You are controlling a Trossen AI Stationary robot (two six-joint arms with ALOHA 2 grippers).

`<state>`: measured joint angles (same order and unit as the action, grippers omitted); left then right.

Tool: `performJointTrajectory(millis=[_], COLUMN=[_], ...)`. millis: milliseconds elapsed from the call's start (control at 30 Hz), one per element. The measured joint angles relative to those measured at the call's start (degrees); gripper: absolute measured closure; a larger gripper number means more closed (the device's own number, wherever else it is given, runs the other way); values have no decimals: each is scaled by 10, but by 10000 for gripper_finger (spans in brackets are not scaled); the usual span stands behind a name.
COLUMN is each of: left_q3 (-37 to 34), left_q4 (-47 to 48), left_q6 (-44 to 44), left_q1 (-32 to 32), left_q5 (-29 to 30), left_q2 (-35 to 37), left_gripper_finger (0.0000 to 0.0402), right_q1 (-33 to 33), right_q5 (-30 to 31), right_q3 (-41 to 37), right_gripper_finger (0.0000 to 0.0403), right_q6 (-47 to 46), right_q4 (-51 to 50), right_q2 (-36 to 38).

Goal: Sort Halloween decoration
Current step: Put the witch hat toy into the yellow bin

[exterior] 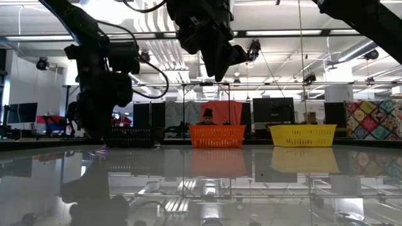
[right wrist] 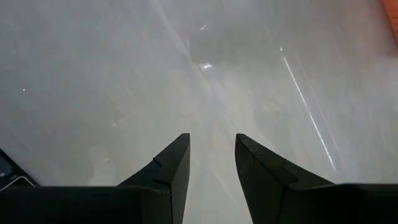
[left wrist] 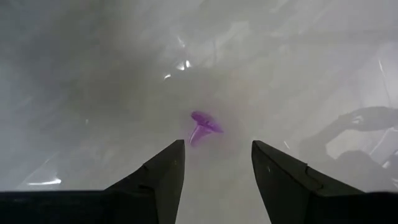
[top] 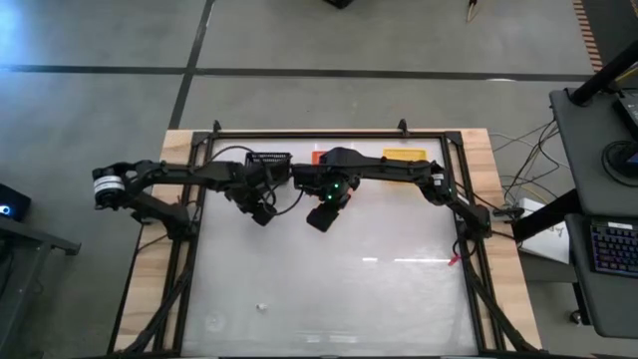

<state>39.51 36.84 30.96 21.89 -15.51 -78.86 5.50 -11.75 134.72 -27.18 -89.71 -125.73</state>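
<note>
Your left gripper [left wrist: 214,171] stands with its two dark fingers apart and nothing between them, low over the table [top: 399,299] near the far left part of its surface, just in front of the black basket [top: 267,160]. Directly ahead of those fingers lies one Halloween decoration [left wrist: 202,126]: a small purple piece, translucent, with a flat disc-like cap on a narrow stem, lying tilted on the glossy white surface and touching neither finger. In the low view the same purple piece [exterior: 102,150] shows as a speck at the foot of the left arm, beside the black basket. Your right gripper [right wrist: 212,163] hangs higher, over the far middle of the table, in front of the orange basket [exterior: 217,135]; its fingers are parted and hold nothing, with bare tabletop below them. The yellow basket [exterior: 302,135] sits along the far edge towards the right. A tiny white bit [top: 261,307] lies well apart, near the front left of the table.
</note>
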Motion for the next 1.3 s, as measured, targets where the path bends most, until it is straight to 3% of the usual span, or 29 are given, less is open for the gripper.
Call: performJointTrajectory(millis=[333, 600, 767, 1100, 1300], left_q3=[2, 3, 2, 1, 4], left_q4=[-30, -30, -33, -32, -32], left_q6=[-1, -7, -18, -39, -60], left_q1=[0, -2, -2, -8, -9], left_q5=[3, 38, 45, 54, 51], left_q2=[-63, -80, -80, -81, -81], left_gripper_finger=[232, 237, 264, 357, 370], right_q1=[0, 0, 0, 0, 0], right_q5=[2, 4, 4, 5, 5], right_q3=[0, 0, 0, 0, 0], right_gripper_finger=[284, 284, 284, 284, 284], right_q6=[2, 9, 12, 17, 17], right_q4=[1, 1, 1, 2, 1], right_q2=[0, 0, 0, 0, 0])
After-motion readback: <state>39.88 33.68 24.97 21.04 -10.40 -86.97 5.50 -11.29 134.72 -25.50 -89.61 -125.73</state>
